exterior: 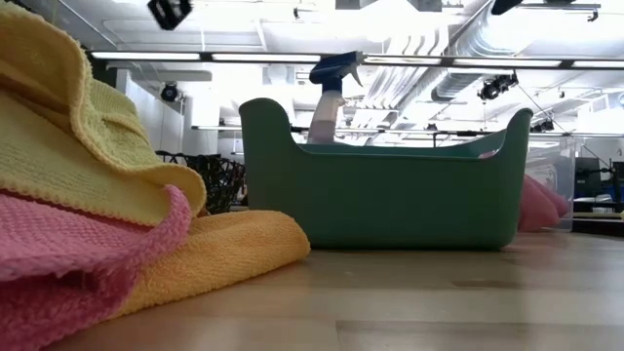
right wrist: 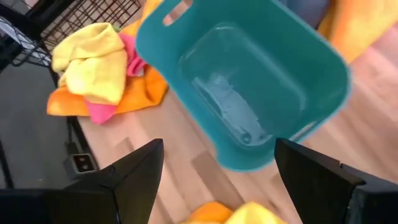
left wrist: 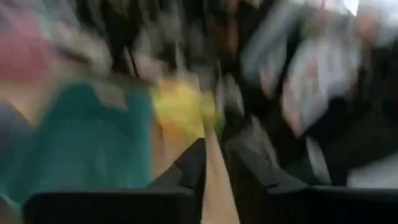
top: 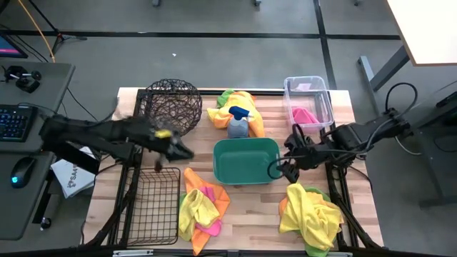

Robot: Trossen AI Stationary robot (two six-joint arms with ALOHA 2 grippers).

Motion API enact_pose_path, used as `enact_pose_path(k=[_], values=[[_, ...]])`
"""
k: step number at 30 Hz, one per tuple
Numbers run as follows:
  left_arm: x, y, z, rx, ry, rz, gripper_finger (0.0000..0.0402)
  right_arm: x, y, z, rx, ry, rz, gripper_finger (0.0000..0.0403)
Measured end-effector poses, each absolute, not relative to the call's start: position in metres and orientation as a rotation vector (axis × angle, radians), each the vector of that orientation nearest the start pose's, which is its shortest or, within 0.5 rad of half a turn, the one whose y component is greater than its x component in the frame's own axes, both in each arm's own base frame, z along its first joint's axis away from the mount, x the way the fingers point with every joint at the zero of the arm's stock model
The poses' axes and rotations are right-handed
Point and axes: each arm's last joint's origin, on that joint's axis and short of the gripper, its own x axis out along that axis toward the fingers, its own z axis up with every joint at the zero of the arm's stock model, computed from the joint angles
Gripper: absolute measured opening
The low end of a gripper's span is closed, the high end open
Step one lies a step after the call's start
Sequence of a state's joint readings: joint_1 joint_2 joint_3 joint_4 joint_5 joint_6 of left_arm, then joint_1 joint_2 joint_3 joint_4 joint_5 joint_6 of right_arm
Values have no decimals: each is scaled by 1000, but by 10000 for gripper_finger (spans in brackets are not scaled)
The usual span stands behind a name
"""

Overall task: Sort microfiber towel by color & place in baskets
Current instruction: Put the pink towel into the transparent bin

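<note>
Three heaps of towels lie on the table: yellow, orange and green at the far middle (top: 239,101), yellow, orange and pink at the near middle (top: 201,207) (right wrist: 93,71), and yellow with orange and green at the near right (top: 310,218). A pink towel (top: 303,114) lies in the clear bin (top: 308,86). The teal tub (top: 246,160) (right wrist: 249,81) holds nothing. My right gripper (top: 287,163) (right wrist: 217,180) hangs open over the tub's right near corner. My left gripper (top: 180,151) (left wrist: 216,168) is shut and holds nothing, between the round wire basket (top: 170,106) and the rectangular wire basket (top: 153,203).
A blue-grey spray bottle (top: 238,123) (exterior: 330,97) stands against the far heap, just behind the tub. In the low view the near heap (exterior: 88,214) fills the left and the tub (exterior: 385,190) the middle. Bare wood lies between the tub and the near heaps.
</note>
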State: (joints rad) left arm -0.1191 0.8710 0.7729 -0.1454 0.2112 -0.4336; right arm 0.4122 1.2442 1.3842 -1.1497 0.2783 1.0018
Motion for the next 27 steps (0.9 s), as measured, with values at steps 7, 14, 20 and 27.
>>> enact_pose_path(k=[7, 14, 20, 27], values=[[263, -97, 330, -282, 713, -584, 133, 188, 79, 366, 484, 947, -393, 303], [322, -150, 289, 140, 923, -686, 154, 179, 85, 364, 395, 989, -376, 303], [361, -176, 252, 289, 971, -739, 154, 175, 89, 363, 338, 1010, -359, 303], [380, -193, 209, 388, 1021, -809, 154, 173, 90, 363, 316, 1021, -357, 303]])
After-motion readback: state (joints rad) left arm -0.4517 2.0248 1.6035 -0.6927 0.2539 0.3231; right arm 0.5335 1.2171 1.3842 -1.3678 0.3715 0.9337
